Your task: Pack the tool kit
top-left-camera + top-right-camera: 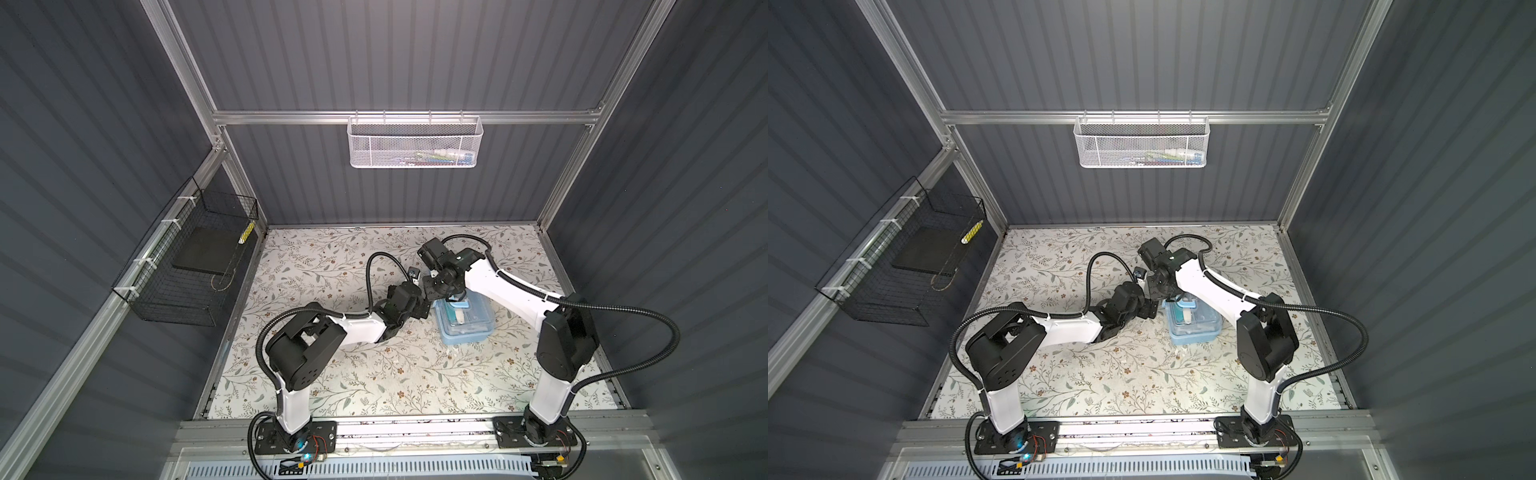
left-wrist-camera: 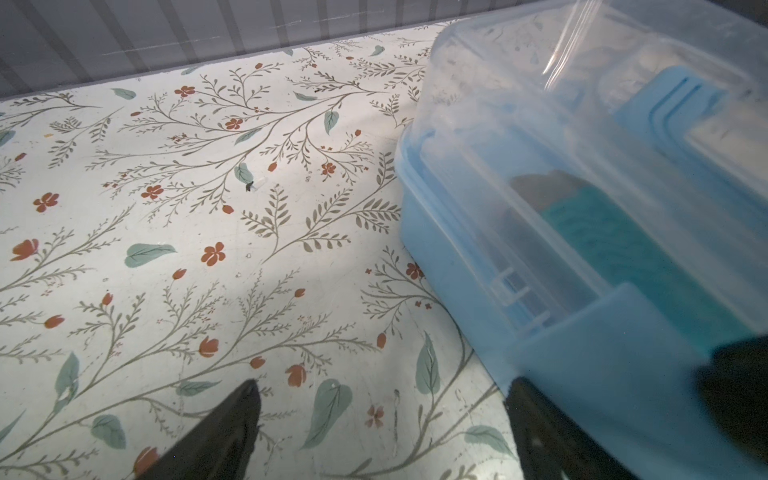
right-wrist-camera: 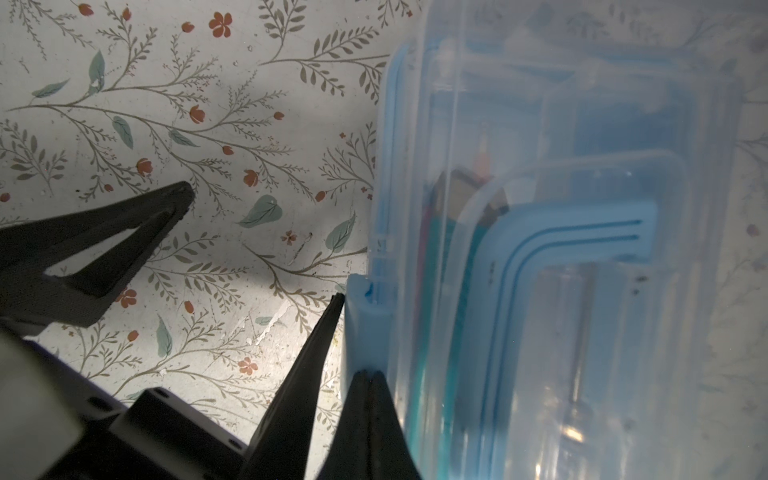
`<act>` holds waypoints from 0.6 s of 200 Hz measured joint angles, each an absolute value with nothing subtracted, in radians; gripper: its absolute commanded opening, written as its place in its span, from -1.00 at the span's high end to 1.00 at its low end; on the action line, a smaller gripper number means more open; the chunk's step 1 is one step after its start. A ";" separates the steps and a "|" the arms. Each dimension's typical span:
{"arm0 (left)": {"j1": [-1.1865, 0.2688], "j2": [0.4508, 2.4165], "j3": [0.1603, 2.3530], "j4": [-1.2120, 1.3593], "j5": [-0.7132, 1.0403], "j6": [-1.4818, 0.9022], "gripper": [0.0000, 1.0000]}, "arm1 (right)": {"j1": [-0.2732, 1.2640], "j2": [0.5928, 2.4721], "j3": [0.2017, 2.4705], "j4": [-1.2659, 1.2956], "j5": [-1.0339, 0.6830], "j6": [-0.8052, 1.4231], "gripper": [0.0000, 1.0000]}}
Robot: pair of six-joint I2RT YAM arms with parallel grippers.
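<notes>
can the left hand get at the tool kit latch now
Likely yes: the left hand stands open right beside the latch, nothing between them, though the shut right hand crowds it.

Light-blue tool kit point(image 1: 469, 328) sat flat on the floral table point(image 1: 332, 374), right of centre, translucent lid point(image 2: 540, 124) closed, handle point(image 3: 582, 232) folded flat on top, latch point(image 2: 602, 353) on one side, tools point(image 2: 623, 249) dimly visible inside.
</notes>
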State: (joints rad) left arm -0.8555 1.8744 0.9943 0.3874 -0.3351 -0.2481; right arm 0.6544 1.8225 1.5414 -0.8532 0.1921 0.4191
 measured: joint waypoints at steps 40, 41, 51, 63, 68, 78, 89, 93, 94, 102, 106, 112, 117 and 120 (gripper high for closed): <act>-0.855 1.879 0.994 0.384 -0.328 -0.249 -0.88 | 0.655 1.824 1.541 -0.853 0.195 0.419 0.92; -0.855 1.879 0.994 0.384 -0.328 -0.249 -0.88 | 0.655 1.824 1.541 -0.852 0.195 0.419 0.92; -0.855 1.879 0.994 0.384 -0.327 -0.249 -0.88 | 0.655 1.824 1.541 -0.852 0.195 0.419 0.92; -0.855 1.879 0.994 0.384 -0.328 -0.249 -0.88 | 0.655 1.824 1.541 -0.850 0.195 0.419 0.92; -0.855 1.879 0.994 0.384 -0.328 -0.249 -0.88 | 0.656 1.824 1.541 -0.850 0.196 0.419 0.92; -0.855 1.879 0.994 0.384 -0.328 -0.249 -0.88 | 0.656 1.824 1.541 -0.849 0.196 0.419 0.92; -0.855 1.879 0.994 0.384 -0.328 -0.249 -0.88 | 0.656 1.824 1.541 -0.849 0.196 0.419 0.92; -0.855 1.879 0.994 0.383 -0.328 -0.249 -0.88 | 0.656 1.824 1.541 -0.849 0.195 0.419 0.92; -0.855 1.879 0.994 0.383 -0.328 -0.249 -0.88 | 0.656 1.824 1.541 -0.849 0.196 0.419 0.92; -0.855 1.879 0.994 0.382 -0.328 -0.249 -0.88 | 0.656 1.824 1.541 -0.847 0.195 0.419 0.92; -0.855 1.879 0.994 0.381 -0.328 -0.248 -0.88 | 0.656 1.824 1.541 -0.847 0.195 0.419 0.92; -0.855 1.879 0.994 0.381 -0.328 -0.248 -0.88 | 0.656 1.824 1.541 -0.846 0.195 0.419 0.92; -0.855 1.879 0.994 0.381 -0.328 -0.248 -0.88 | 0.656 1.825 1.541 -0.846 0.195 0.419 0.92; -0.855 1.879 0.994 0.381 -0.328 -0.248 -0.88 | 0.656 1.825 1.541 -0.846 0.195 0.419 0.92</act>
State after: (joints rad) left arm -0.8555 1.8790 0.9943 0.3805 -0.3279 -0.2481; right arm 0.6559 1.8248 1.5414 -0.8459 0.1951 0.4194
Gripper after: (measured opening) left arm 0.940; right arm 0.045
